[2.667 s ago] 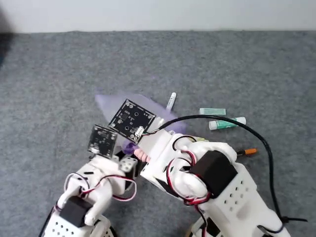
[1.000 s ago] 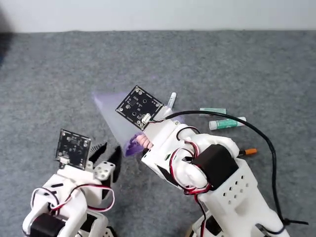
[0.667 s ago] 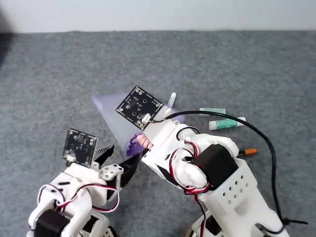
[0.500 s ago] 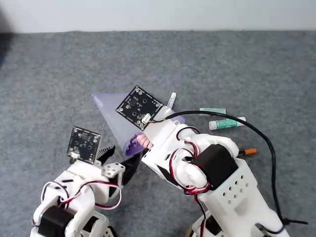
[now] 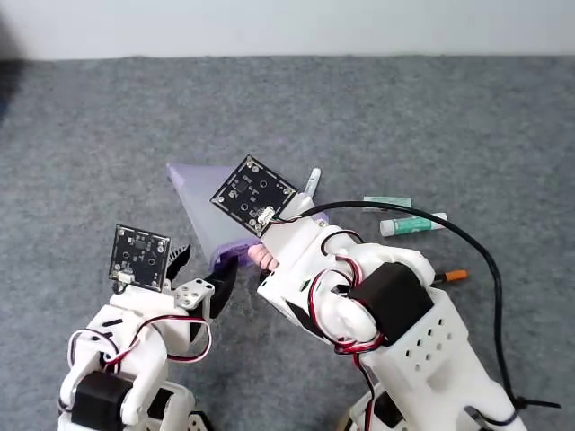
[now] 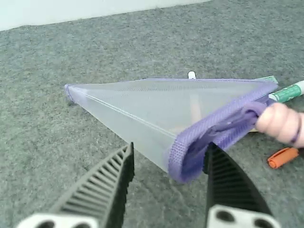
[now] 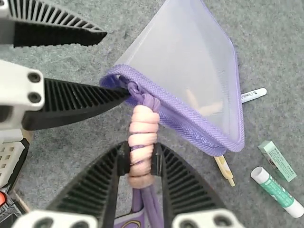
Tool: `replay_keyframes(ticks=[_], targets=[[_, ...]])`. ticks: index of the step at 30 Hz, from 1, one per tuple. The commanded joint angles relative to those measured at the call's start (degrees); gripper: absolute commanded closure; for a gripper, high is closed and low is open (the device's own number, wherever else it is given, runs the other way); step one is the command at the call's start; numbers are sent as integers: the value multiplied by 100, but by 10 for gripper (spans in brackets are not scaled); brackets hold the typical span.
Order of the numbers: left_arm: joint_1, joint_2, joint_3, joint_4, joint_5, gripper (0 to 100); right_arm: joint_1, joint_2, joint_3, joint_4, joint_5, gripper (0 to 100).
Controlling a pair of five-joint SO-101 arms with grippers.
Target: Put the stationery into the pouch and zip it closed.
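Our left claw [image 6: 168, 159], partly open, has swung back to straddle the pouch's [image 6: 156, 107] seven-o'clock corner. Our right claw [image 7: 141, 153] grips the pink zip charm [image 7: 142, 126]. Stationery [image 5: 411, 224] at three o'clock awaits packing.

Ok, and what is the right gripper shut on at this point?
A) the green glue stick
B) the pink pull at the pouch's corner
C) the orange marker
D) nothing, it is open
B: in the right wrist view the right gripper is clamped on the pink pull attached to the corner of the purple pouch, while in the high view the green glue stick and the orange marker lie apart on the table.
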Motion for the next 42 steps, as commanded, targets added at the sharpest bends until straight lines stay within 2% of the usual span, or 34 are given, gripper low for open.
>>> replay_keyframes(ticks=[1,9,17,23,28,32,42], targets=[[-53,-9,-66,-114,-62,768,57,-145,-53,-40,70,991],[-88,-9,-136,-97,-62,768,66,-145,-53,-48,70,991],[-97,-9,-479,448,-70,768,66,-145,-62,-101,70,991],[-97,26,-426,413,-70,768,66,-145,-70,-84,70,991],[-97,-9,127,387,-70,768,48,-154,-79,-84,70,991],[-105,-9,453,-18,-70,770,40,-154,-79,-48,70,991],[-97,-9,479,-607,-325,933,40,-154,-79,-48,70,991]])
